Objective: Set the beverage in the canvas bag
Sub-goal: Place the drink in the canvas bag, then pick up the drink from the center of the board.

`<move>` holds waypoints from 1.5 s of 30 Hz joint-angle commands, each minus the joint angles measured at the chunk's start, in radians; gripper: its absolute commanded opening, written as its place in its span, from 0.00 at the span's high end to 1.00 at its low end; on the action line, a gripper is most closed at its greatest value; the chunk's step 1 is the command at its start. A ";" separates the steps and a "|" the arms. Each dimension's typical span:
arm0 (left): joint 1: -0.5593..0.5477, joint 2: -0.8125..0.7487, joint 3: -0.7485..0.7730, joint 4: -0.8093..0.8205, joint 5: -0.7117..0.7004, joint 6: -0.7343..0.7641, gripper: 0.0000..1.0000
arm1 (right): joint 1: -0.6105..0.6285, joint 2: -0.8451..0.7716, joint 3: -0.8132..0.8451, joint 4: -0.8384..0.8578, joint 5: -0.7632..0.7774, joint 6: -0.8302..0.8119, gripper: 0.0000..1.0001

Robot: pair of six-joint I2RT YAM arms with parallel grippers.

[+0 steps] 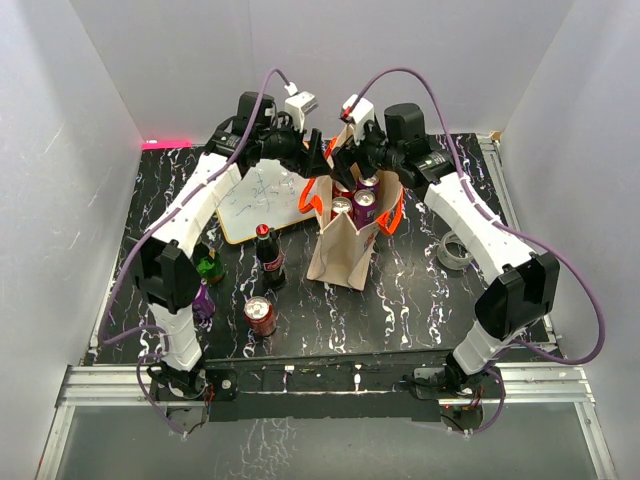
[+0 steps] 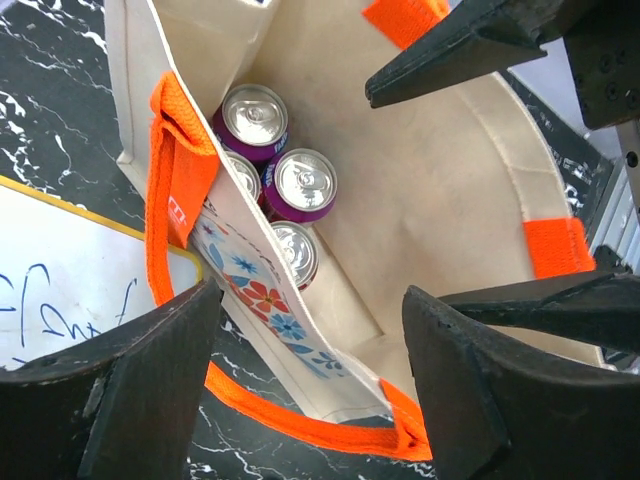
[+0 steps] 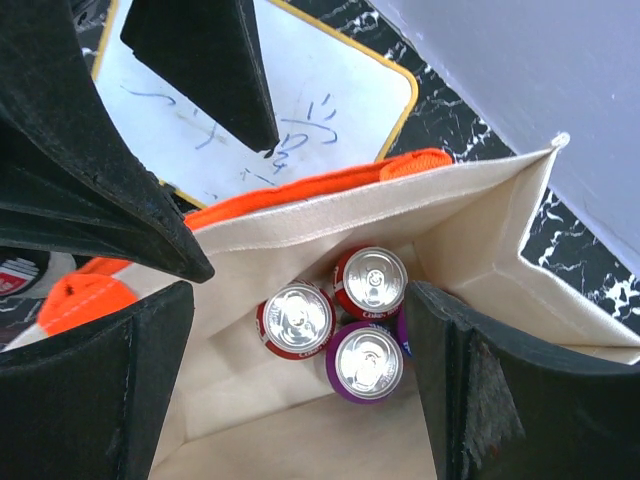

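canvas bag (image 2: 440, 200) mouth open, cans (image 2: 305, 183) crowding one side, room beside

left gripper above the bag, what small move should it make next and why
Probably lift the left gripper straight up, clear of the canvas bag. Its jaws stand apart with nothing between them, the cans already sit at the bag's bottom, and a red can waits on the table, so rising first avoids snagging the orange handles.

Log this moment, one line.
left end effector open; right end effector open; both above canvas bag; cans inside; red can on table
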 commanded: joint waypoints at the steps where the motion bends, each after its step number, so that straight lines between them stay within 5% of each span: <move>1: 0.000 -0.118 0.011 0.016 -0.021 -0.012 0.22 | 0.000 -0.045 0.097 -0.042 -0.074 0.027 0.12; 6: 0.007 -0.198 -0.027 -0.024 -0.097 0.026 0.14 | 0.021 -0.058 0.138 -0.071 -0.156 0.027 0.12; 23: 0.013 -0.821 -0.460 -0.471 -0.188 0.572 0.17 | 0.029 -0.011 0.107 -0.006 -0.010 0.196 0.13; 36: 0.012 -0.923 -0.772 -0.711 -0.118 0.881 0.16 | 0.029 -0.035 0.141 -0.011 0.103 0.248 0.13; 45: 0.012 -0.857 -0.925 -0.687 -0.089 1.015 0.06 | 0.029 -0.055 0.134 -0.023 0.141 0.216 0.13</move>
